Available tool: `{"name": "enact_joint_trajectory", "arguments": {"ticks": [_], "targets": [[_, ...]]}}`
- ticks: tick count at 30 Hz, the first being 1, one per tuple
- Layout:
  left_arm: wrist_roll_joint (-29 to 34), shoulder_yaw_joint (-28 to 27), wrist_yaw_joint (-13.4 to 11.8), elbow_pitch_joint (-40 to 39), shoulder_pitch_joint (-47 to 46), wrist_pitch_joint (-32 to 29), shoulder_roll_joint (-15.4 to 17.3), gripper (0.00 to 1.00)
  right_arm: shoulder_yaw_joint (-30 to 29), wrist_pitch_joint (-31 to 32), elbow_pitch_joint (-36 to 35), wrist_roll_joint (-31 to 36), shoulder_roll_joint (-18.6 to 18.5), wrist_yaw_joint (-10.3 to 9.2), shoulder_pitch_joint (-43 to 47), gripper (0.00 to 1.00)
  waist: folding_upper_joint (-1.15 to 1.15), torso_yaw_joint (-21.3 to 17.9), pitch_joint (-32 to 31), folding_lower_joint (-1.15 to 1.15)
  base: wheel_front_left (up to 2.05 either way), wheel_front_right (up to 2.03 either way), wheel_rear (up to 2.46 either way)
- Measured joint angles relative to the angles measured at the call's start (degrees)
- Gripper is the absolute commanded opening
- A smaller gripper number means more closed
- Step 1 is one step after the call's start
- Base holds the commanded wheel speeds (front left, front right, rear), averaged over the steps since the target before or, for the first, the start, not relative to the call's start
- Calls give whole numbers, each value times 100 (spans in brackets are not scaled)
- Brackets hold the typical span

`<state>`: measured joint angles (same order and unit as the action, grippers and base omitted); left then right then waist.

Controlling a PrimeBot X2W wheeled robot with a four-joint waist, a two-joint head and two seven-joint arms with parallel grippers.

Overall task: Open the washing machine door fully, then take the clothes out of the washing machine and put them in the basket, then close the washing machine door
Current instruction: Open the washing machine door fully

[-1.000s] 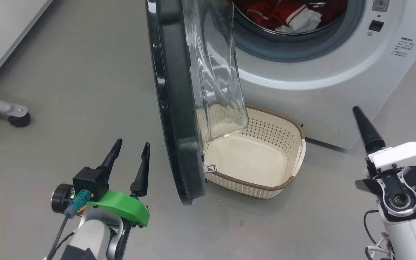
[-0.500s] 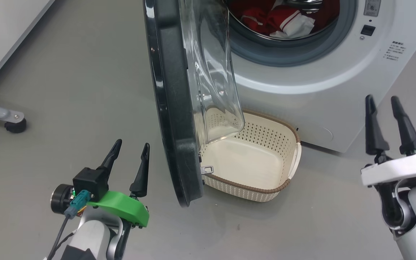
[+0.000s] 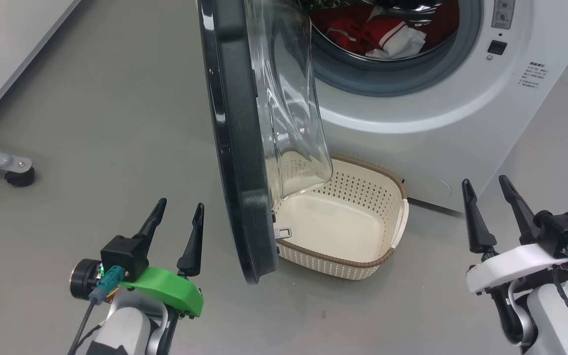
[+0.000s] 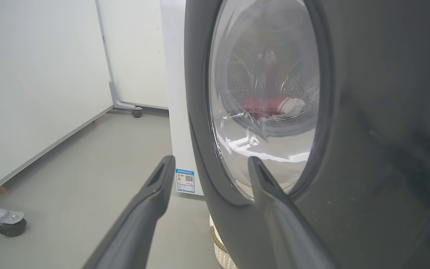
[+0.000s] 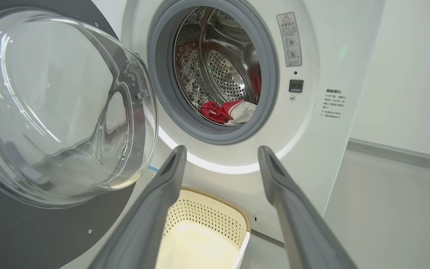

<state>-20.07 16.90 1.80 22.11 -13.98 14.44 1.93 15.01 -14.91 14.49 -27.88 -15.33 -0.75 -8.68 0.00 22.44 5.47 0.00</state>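
Large round washing machine door (image 3: 237,148), glossy black rim and clear glass bowl, stands edge-on, about square to the big white front-loading washing machine (image 3: 412,128); it is judged not yet fully open. The small cream perforated basket (image 3: 333,259) sits empty on the grey floor (image 3: 91,123) below the drum mouth, placed to catch laundry. Red-and-white clothes (image 3: 377,34) lie in the drum at twelve o'clock from it. Left tool (image 3: 180,203), spread and empty, hovers at the door's eight o'clock, on its outer side, suited to pushing it wider. Right tool (image 3: 484,180), also spread, waits at the basket's three o'clock, facing the drum.
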Motion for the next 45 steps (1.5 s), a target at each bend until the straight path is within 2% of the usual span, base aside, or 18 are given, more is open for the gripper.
{"name": "enact_joint_trajectory", "arguments": {"ticks": [10, 29, 32, 33, 45], "targets": [[7, -4, 1, 7, 1, 0, 1, 100, -160, 0, -91, 414, 227, -192, 19, 100, 0, 6, 18, 0, 0, 0, 0], [9, -24, 4, 21, 1, 0, 1, 100, -344, 0, -109, 754, 500, -185, 219, 100, 0, 23, 29, 0, 0, 0, 0], [9, -24, 4, 25, 1, 0, 1, 7, -394, 0, -111, 810, 554, -168, 220, 100, 0, 29, 35, 0, 0, 0, 0], [11, -24, 4, 25, 1, 0, 1, 0, -400, 0, -111, 837, 563, -168, 221, 100, 0, 31, 37, 0, 0, 0, 0], [82, -124, 1, -129, -1, 0, 0, 0, -546, 0, -112, 1002, 668, -82, 244, 100, 0, 56, 38, 0, 0, 0, 0]]}}
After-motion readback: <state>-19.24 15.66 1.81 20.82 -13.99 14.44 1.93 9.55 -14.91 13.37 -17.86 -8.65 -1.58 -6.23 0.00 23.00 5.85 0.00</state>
